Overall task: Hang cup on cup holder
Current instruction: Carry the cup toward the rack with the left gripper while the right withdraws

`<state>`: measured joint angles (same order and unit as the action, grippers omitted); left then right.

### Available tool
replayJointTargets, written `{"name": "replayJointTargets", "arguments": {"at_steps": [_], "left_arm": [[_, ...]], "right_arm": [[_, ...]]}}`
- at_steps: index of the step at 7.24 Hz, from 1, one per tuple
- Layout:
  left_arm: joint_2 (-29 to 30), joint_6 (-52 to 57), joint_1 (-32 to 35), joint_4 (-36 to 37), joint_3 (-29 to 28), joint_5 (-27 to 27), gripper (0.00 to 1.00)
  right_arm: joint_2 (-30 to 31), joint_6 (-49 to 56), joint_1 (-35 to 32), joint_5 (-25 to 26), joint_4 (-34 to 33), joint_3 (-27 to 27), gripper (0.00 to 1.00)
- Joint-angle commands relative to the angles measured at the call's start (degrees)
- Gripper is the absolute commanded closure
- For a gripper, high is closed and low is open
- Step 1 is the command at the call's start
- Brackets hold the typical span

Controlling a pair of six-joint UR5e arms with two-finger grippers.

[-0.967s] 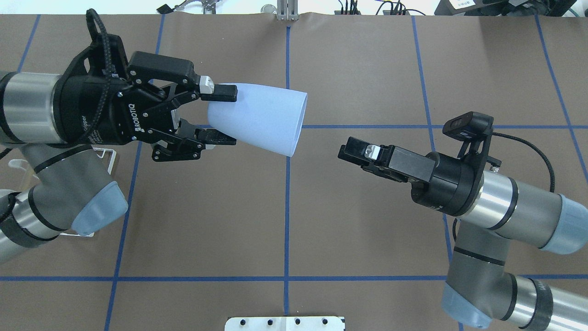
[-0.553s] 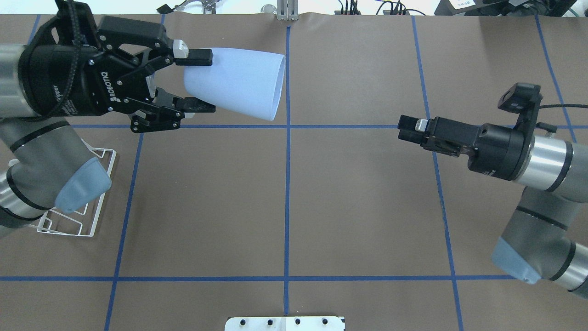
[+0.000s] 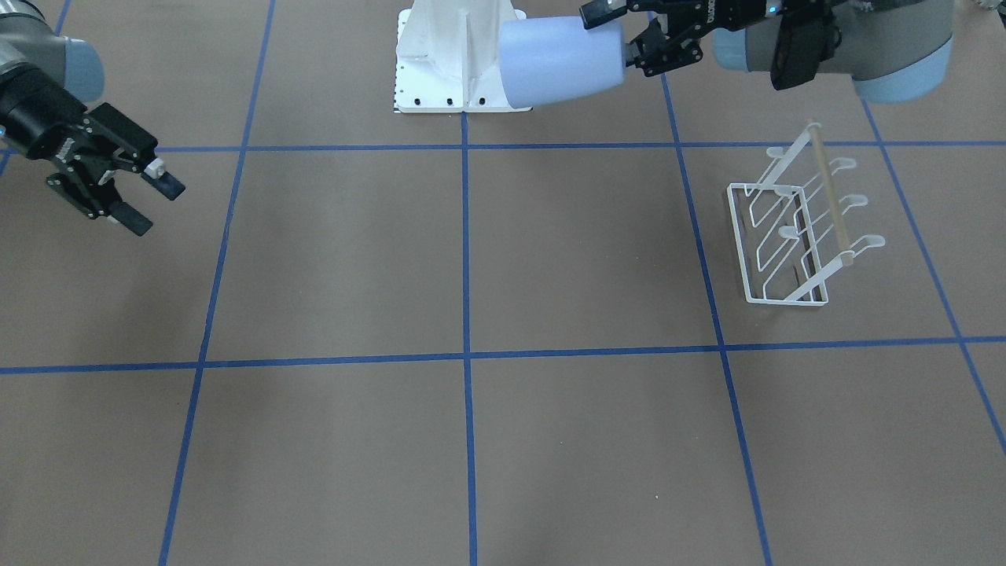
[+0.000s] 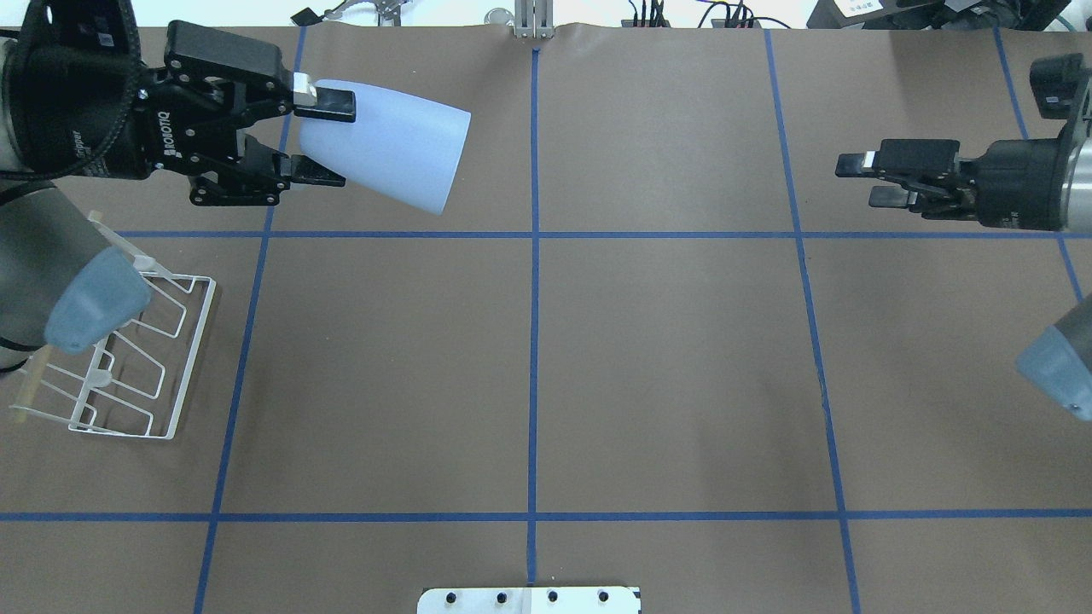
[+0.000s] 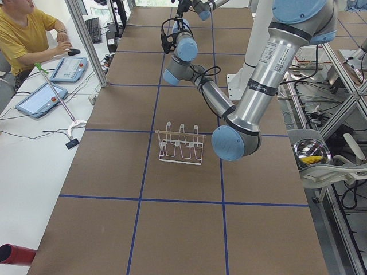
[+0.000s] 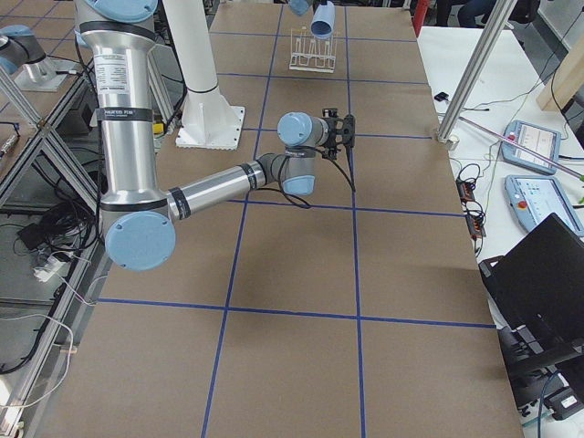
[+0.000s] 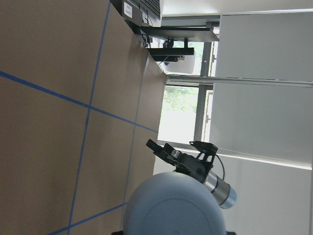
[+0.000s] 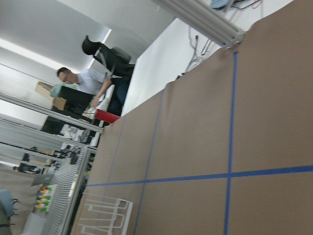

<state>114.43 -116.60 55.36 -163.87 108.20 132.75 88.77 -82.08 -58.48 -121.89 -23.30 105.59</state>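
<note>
The pale blue cup is held on its side, high above the table at the far left, rim pointing right. My left gripper is shut on the cup's narrow base end. In the front-facing view the cup and left gripper are at the top. The white wire cup holder with its wooden rod stands on the table below and nearer than the left arm, partly hidden by the elbow; it shows whole in the front-facing view. My right gripper is open and empty at the far right, also seen in the front-facing view.
The white robot base plate sits at the near middle edge. Blue tape lines divide the brown table. An operator sits with tablets beside the table's long far side.
My left gripper has carried the cup left and toward the far edge. My right arm has pulled back to the right. The left elbow has moved off the cup holder, uncovering more of it.
</note>
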Motion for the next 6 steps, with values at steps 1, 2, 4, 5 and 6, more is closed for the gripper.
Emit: {"name": "replayJointTargets", "arguments": {"at_steps": [1,2,4,5,6], "left_arm": [[-0.18,12.48,7.44,12.99,1.21,8.29,1.00],[-0.70,18.97,10.35,18.10,2.70,10.14,1.00],[-2.62,30.24,12.40,27.68,5.78,10.86,1.00],[-4.03,37.08,13.10,32.60,6.92,10.69,1.00],[-4.83,43.50,13.98,37.00,7.28,10.42,1.00]], "right_arm": [[4.38,15.65,-4.51,-1.60,-13.19,-0.04,0.00],[6.57,25.64,-6.19,-1.60,-19.17,-0.04,0.00],[8.26,44.03,-10.58,-1.77,-30.95,0.14,0.00],[8.26,52.90,-14.08,-3.95,-36.93,0.05,0.00],[8.26,60.64,-17.68,-5.45,-42.99,0.05,0.00]]}}
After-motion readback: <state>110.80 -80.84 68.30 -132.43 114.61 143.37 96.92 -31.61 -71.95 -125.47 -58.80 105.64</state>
